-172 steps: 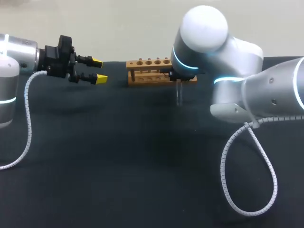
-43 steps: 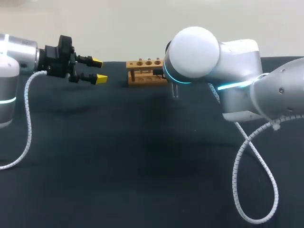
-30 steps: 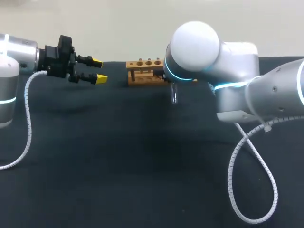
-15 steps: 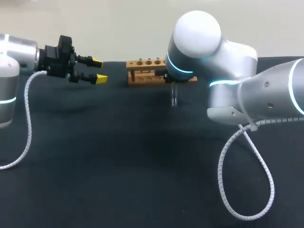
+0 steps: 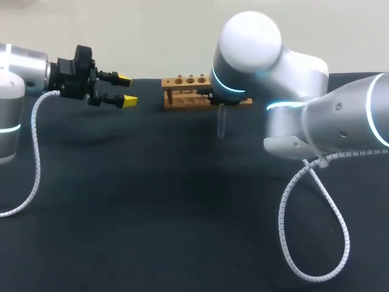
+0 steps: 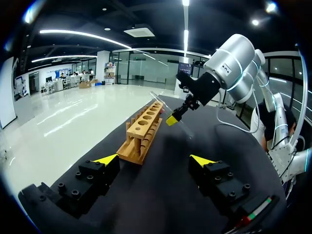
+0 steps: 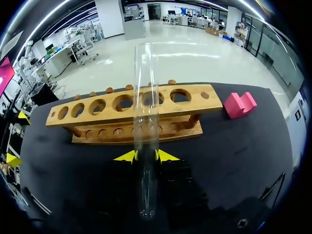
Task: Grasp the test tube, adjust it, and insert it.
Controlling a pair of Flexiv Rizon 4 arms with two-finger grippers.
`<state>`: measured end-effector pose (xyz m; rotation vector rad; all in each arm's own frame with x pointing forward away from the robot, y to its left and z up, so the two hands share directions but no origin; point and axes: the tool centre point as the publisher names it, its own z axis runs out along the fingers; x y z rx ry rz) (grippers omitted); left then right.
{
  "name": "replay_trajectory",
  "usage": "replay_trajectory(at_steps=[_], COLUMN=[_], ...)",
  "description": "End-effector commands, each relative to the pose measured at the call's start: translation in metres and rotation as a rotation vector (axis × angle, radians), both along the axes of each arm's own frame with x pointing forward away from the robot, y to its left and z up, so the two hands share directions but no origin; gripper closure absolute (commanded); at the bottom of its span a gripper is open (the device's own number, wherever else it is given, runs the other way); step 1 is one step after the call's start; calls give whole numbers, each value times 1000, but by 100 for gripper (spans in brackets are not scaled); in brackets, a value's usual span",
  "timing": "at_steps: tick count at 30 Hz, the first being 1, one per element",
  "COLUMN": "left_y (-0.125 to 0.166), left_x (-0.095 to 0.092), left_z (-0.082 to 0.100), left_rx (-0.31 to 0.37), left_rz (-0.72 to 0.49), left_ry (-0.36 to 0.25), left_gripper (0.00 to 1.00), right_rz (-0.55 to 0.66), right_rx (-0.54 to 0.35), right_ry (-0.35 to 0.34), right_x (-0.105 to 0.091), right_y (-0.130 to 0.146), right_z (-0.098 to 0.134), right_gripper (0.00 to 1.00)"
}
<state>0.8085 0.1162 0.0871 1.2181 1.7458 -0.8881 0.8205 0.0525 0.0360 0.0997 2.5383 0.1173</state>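
Right gripper [image 7: 145,156], yellow fingertips pinching the clear test tube [image 7: 146,112] from two sides; the tube passes between them and hangs clearly tilted above the table, just near of the wooden rack [image 7: 112,118]. Left gripper [image 6: 154,159], fingers spread and holding nothing, well left of the rack

for furniture close by, just one table [image 5: 152,231], wide and flat, draped in matte black cloth. filling nearly the whole head view, with a straight far edge high up. softly and evenly lit, with a faint grey sheen on the cloth toward the middle. same smooth black in both wrist views, ending at a clean edge.
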Motion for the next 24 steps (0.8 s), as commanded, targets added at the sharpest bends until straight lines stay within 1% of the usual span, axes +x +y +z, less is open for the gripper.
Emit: replay_trajectory(at_steps=[1,5,14,17,20,24], left_y=[1,1,1,1,1,1], left_x=[0,0,0,0,0,0], left_z=[-1,-1,-1,-1,-1,-1], left_rx=[-3,-3,-3,-3,-3,-3], left_rz=[-2,-2,-2,-2,-2,-2], left_ry=[-4,-4,-4,-4,-4,-4], left_gripper=[0,0,0,0,0,0], right_rz=[-24,-46,-65,-69,-75,-79], right_rx=[6,14,19,20,42,59], right_ry=[-51,-88,-244,-294,-340,-422], right_x=[-19,-25,-33,-33,-32,-29], right_y=[-6,-10,-17,-16,-16,-15], right_z=[12,24,53,61,67,78], right_gripper=[100,100,100,100,100,100])
